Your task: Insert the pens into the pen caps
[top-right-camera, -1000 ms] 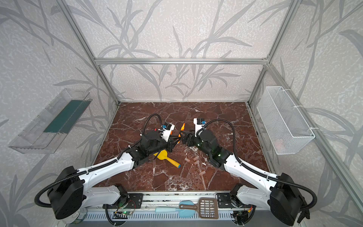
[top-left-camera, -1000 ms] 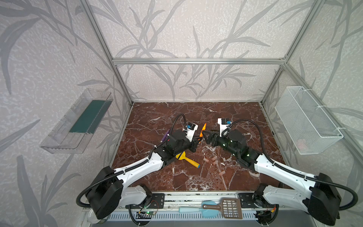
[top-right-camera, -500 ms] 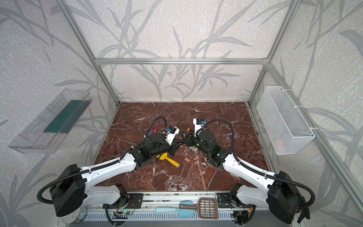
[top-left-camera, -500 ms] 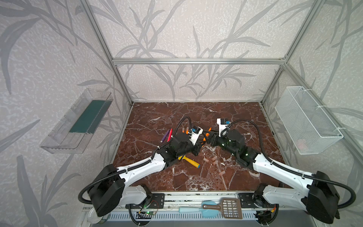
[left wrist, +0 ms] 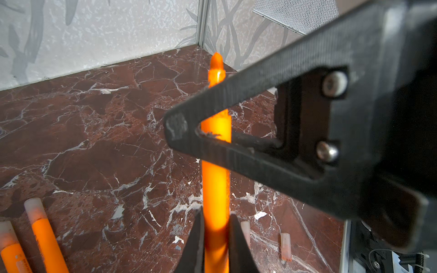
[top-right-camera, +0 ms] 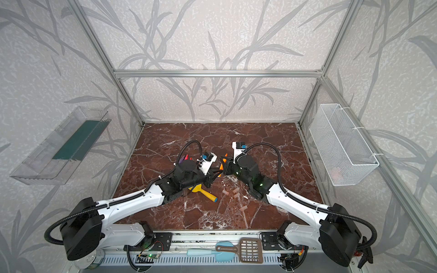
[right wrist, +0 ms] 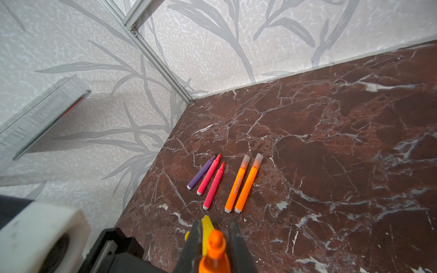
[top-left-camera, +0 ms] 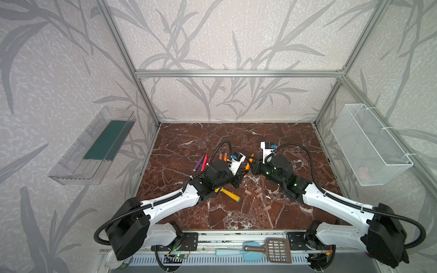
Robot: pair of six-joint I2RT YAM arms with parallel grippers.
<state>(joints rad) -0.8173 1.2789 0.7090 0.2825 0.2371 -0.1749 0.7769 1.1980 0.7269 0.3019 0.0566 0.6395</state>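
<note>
Hold orange pen point(left wrist: 216, 184) steady above surface point(top-left-camera: 212, 134) centre, left gripper point(left wrist: 215, 218) and right gripper point(right wrist: 215, 227) both clamped tight on it; release left only after confirming right grip, then fetch loose pen cap point(top-left-camera: 267, 208).

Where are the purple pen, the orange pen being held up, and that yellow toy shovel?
purple pen point(right wrist: 201, 173), right wrist view, middle of its barrel.
held orange pen point(left wrist: 215, 189), left wrist view, on its barrel.
yellow toy shovel point(top-left-camera: 229, 194), in a top view, on its handle.

Loose pen caps point(top-left-camera: 258, 195) near toy shovel point(top-left-camera: 229, 194)
</note>
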